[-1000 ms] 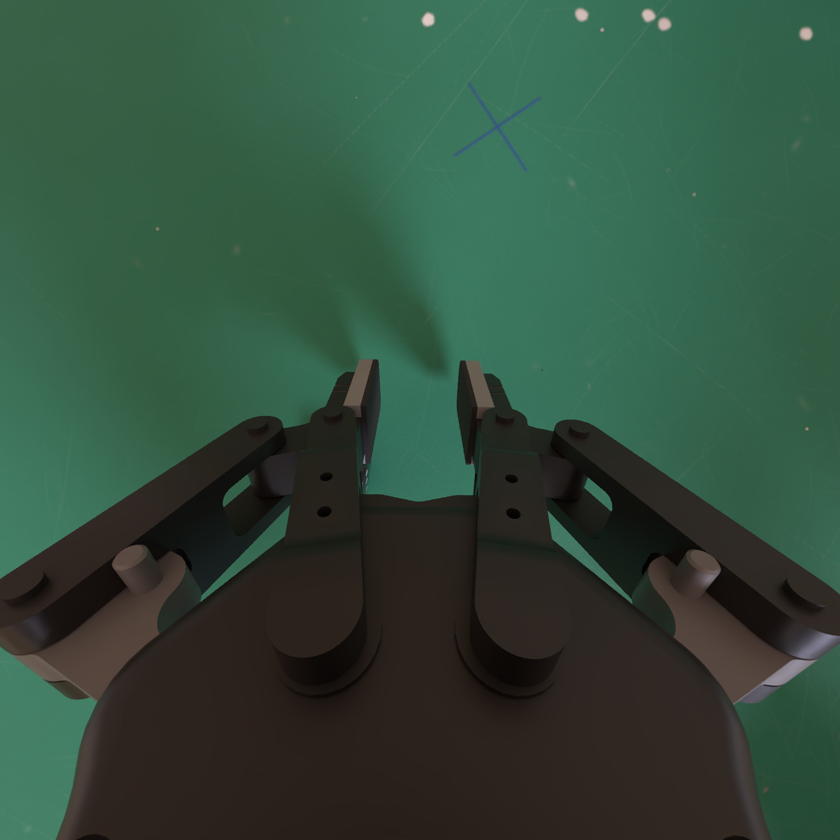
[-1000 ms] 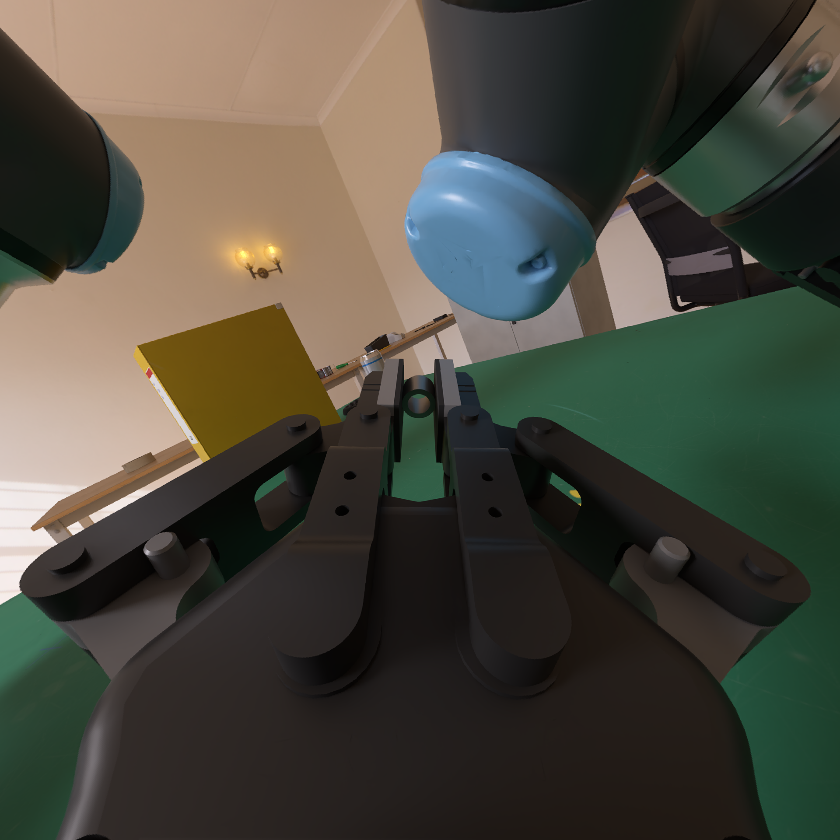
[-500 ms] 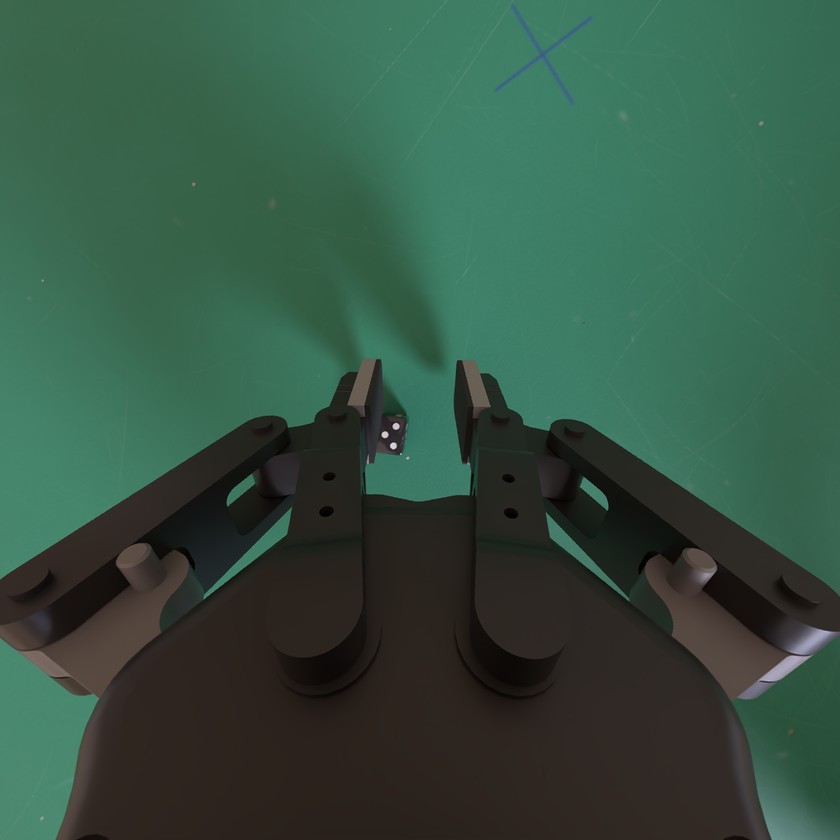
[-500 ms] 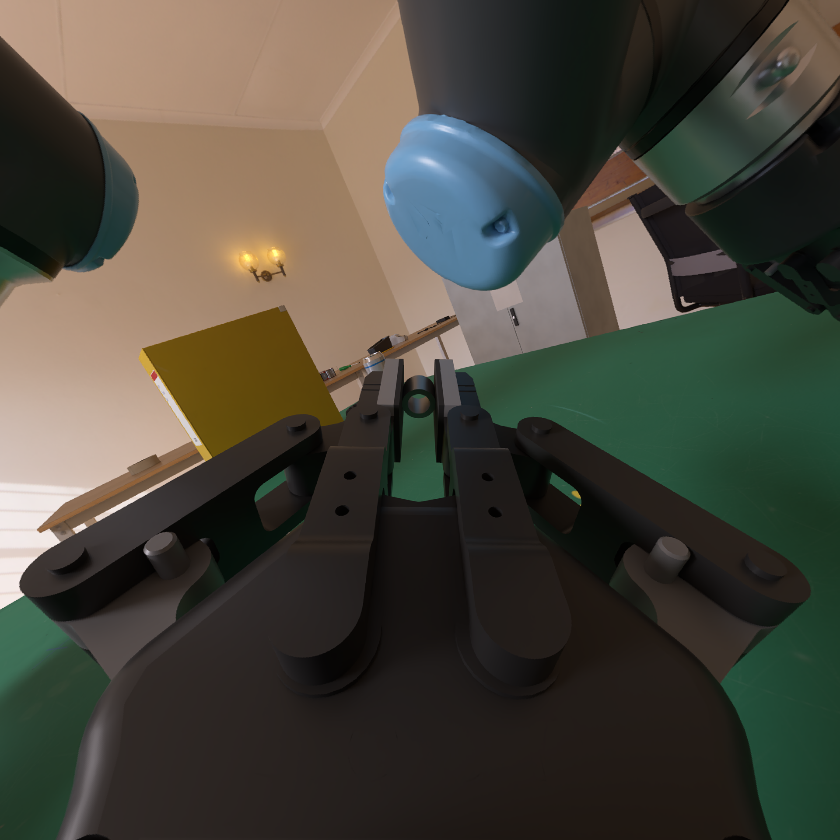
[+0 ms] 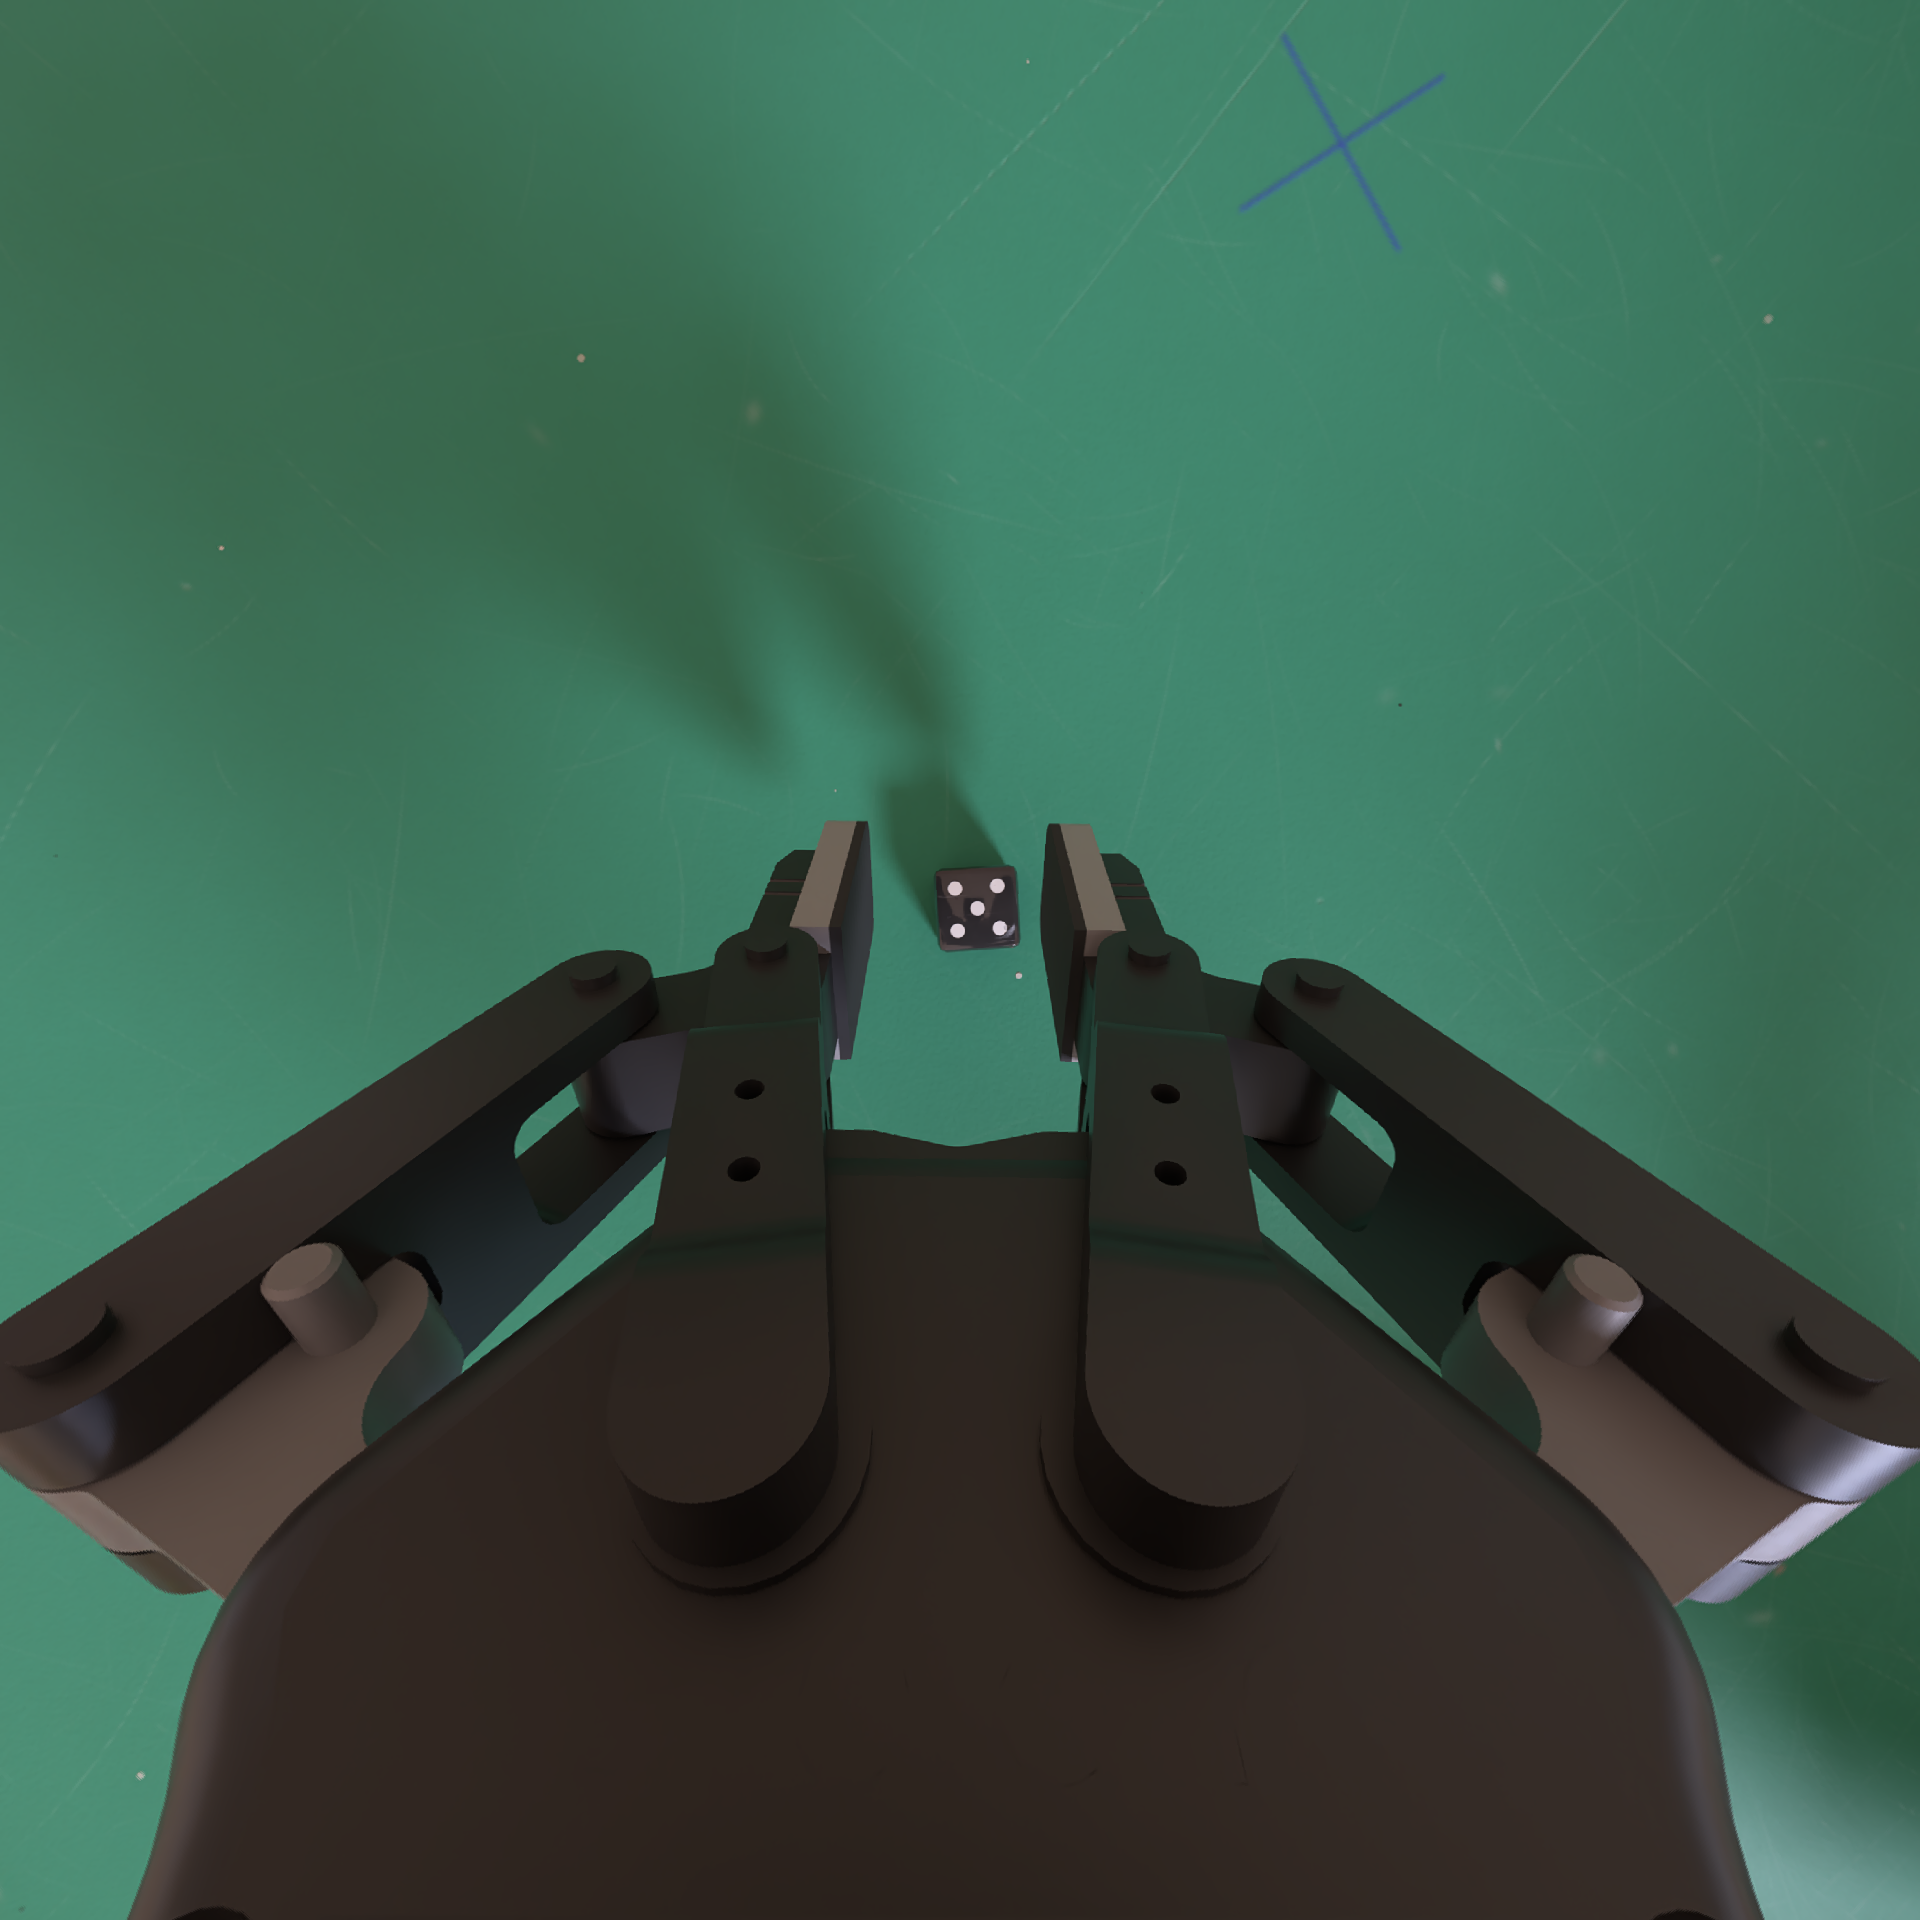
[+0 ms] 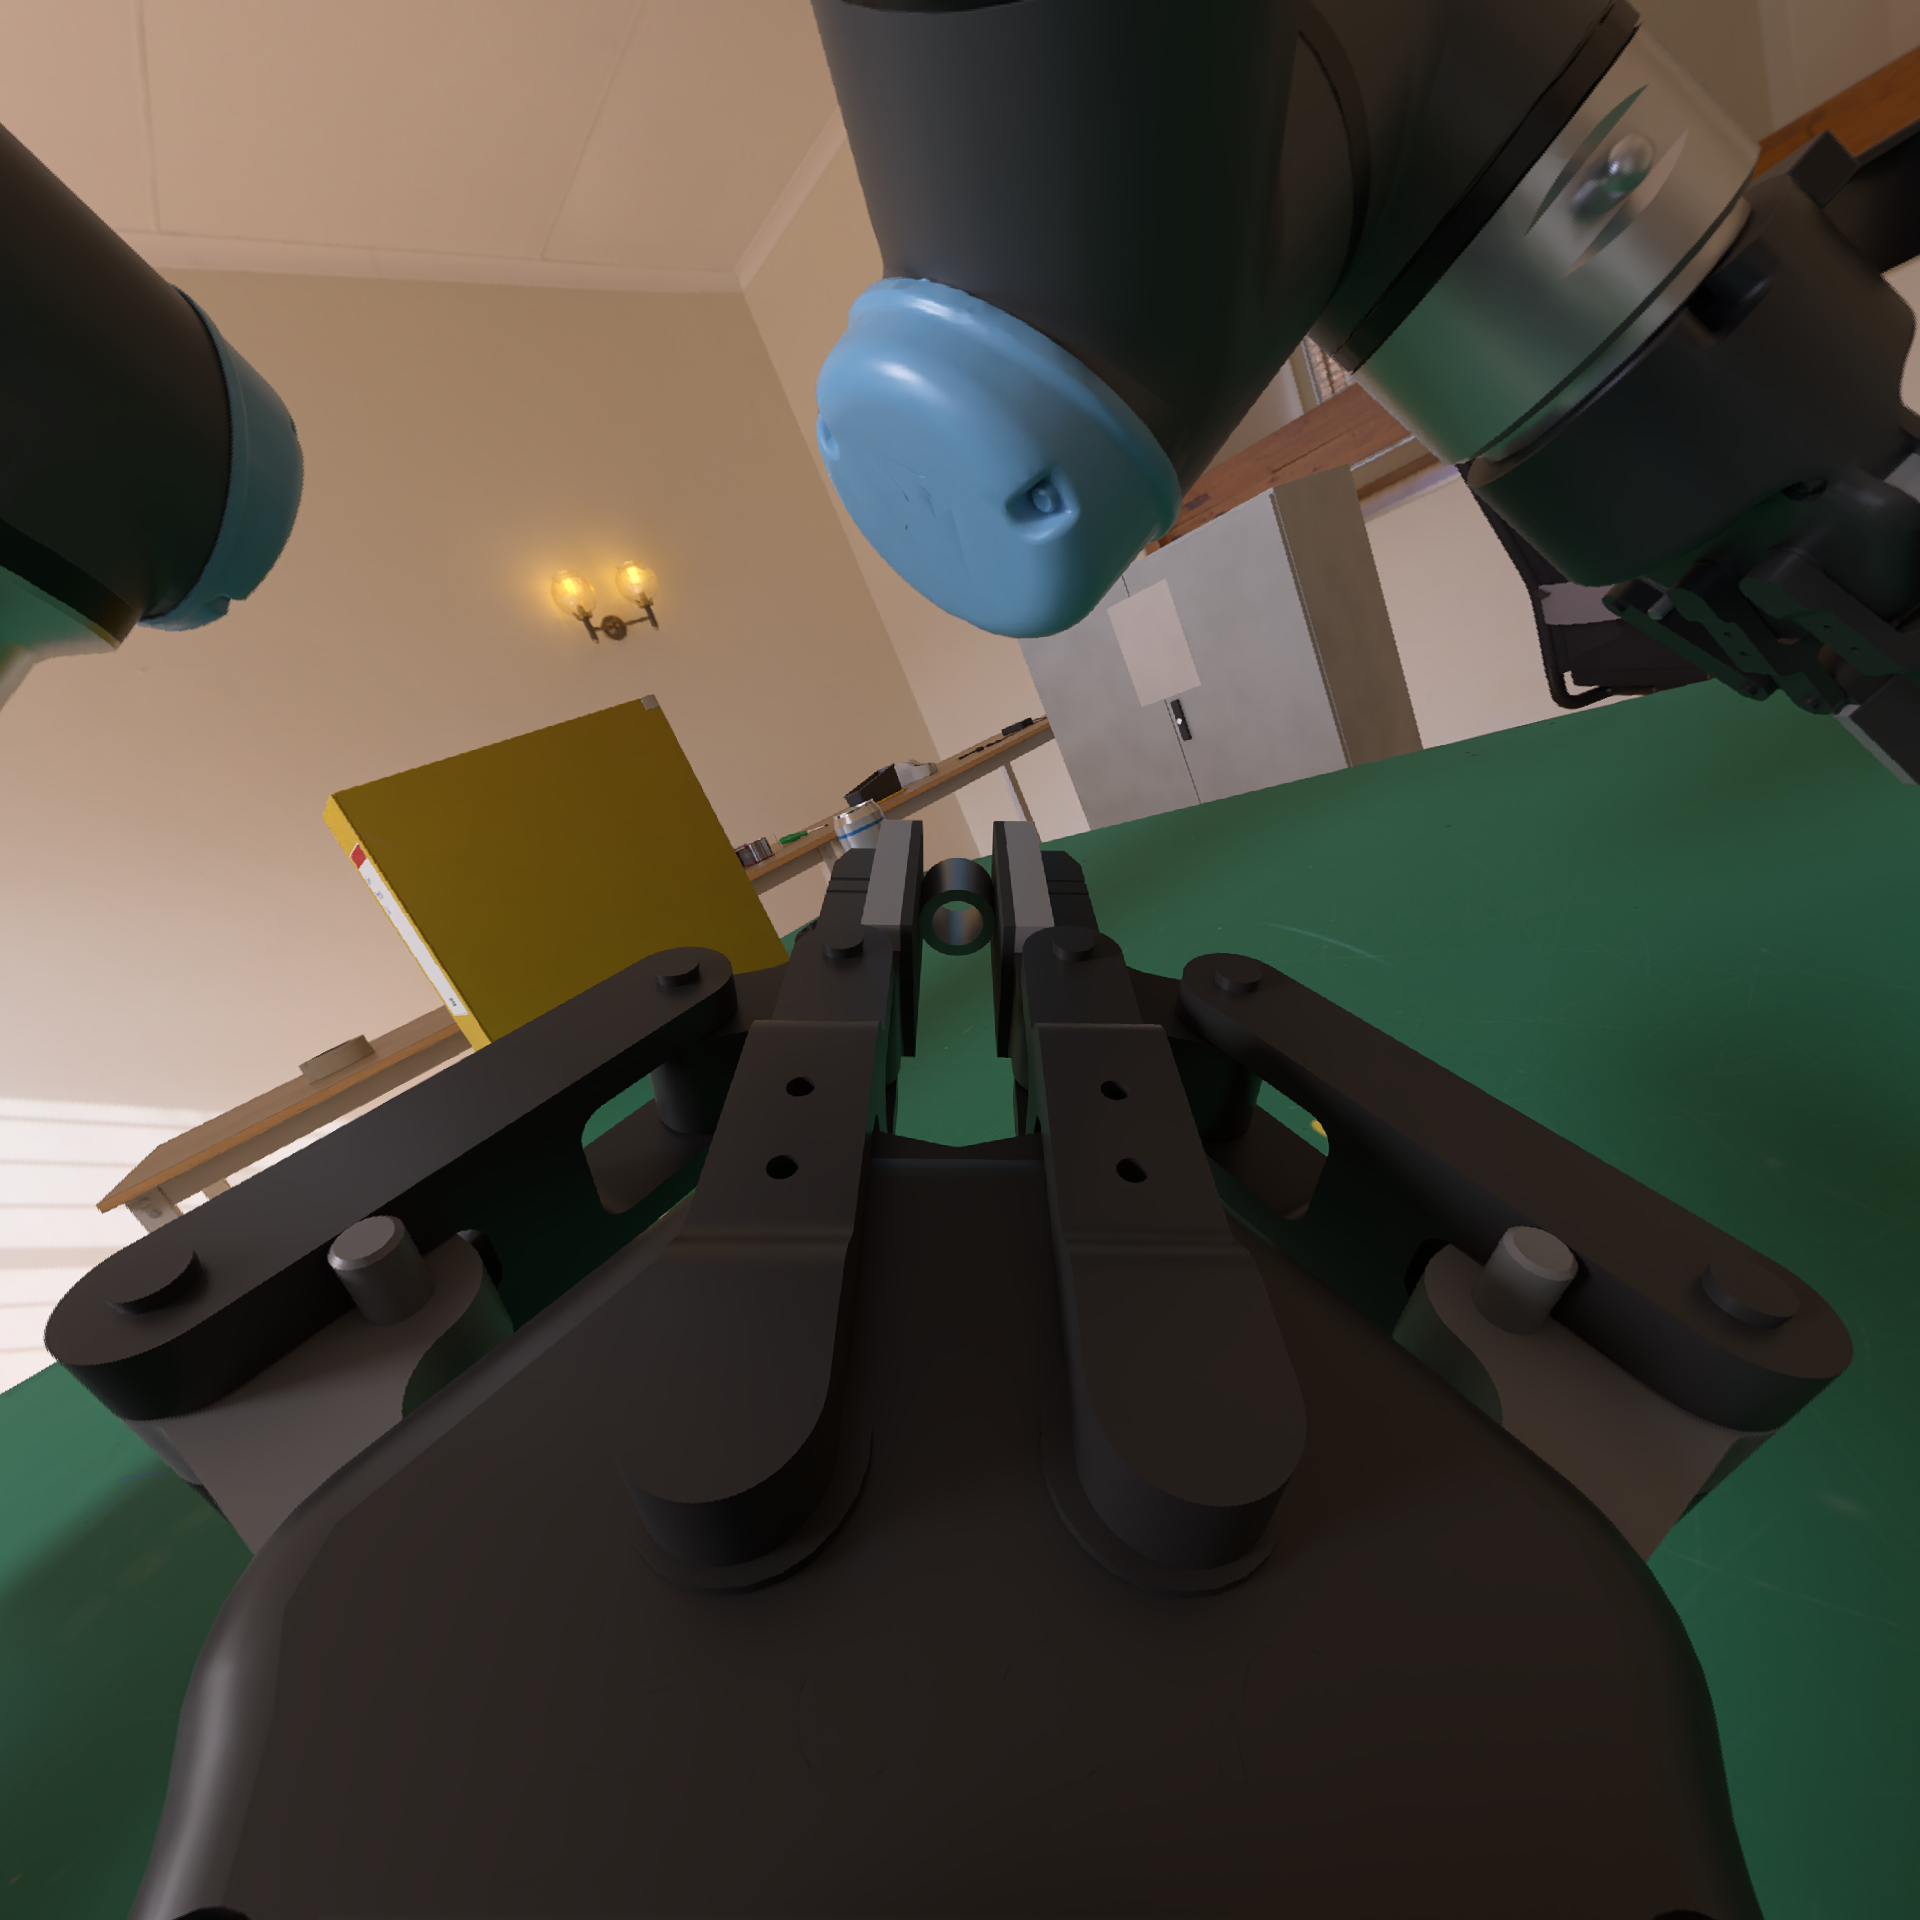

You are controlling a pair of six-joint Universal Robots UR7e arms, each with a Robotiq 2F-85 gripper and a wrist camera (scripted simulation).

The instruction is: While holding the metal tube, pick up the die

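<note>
We have the left gripper [image 5: 956,883] pointing down at the green mat [image 5: 1455,623], its fingers spread with bare mat on both sides of the black die [image 5: 977,909]. The die lies flat between the pads, nearer the right one, five white pips up, touching neither. The right gripper [image 6: 957,883] is pinched on the metal tube [image 6: 957,920], lifted off the mat, and we look straight through its bore.

To do this step well, we judge that we should shift a little so the die sits midway, come down until the pads bracket its flat side faces, and only then close; how far the tips stand above the mat we cannot quite tell from this angle. The right hand should simply hold its squeeze.

The die is a small glossy cube with slightly rounded edges, so a square, centred pinch matters. The pads are flat grey slabs on matte dark fingers. The mat is scuffed, speckled with pale dots and marked with a blue cross [image 5: 1343,142]. The tube is short, dark, thick-walled and smooth.
</note>
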